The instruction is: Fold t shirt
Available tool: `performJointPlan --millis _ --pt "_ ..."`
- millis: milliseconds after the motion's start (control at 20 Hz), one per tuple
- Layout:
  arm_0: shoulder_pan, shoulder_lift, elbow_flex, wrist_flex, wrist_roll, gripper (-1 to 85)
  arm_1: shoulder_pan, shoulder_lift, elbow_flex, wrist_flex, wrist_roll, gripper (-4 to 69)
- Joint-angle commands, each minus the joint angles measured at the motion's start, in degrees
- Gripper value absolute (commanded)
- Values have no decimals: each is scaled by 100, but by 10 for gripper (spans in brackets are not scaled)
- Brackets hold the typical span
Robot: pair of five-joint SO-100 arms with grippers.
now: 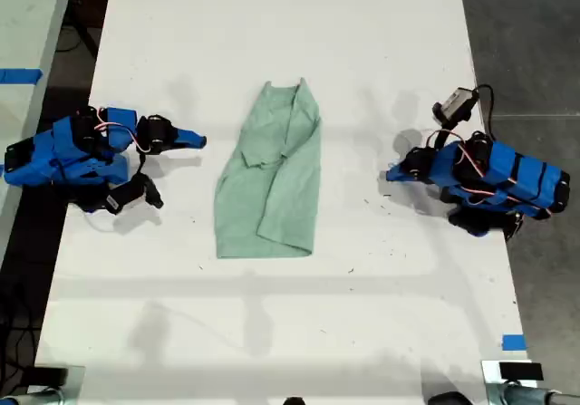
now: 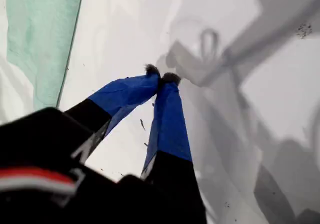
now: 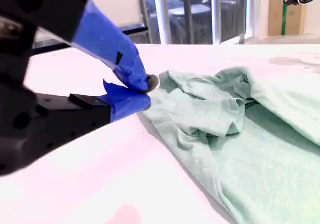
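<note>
Closest to the lens, my second hand (image 3: 146, 90) has its blue fingertips pressed together with nothing between them. In that wrist view the tips seem to meet the edge of the t shirt (image 3: 240, 149), but in the exterior view you can see bare worktop (image 1: 272, 24) between this hand (image 1: 198, 139) and the cloth. My first hand (image 2: 162, 77) is also closed and empty, and it hangs over bare worktop. It sits toward the exterior view's right (image 1: 391, 175), with the t shirt (image 2: 40, 38) well apart from it.

The t shirt (image 1: 272, 178) lies mid-worktop between the two arms, folded lengthwise into a narrow strip. One sleeve is bunched on top, and its collar end points to the exterior view's top. Nothing stands between either hand and the cloth.

A strip of blue tape (image 1: 513, 342) sits near the worktop's corner at the exterior view's lower right. You cannot see how the layers under the fold lie. The arms lie within the exterior view's edges.
</note>
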Motion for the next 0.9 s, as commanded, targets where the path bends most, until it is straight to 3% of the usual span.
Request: performJointPlan --millis 0,850 --pt "-26 44 0 9 -105 -2 35 53 105 53 79 22" --pt "-132 44 9 88 -290 -2 35 53 105 53 123 22"
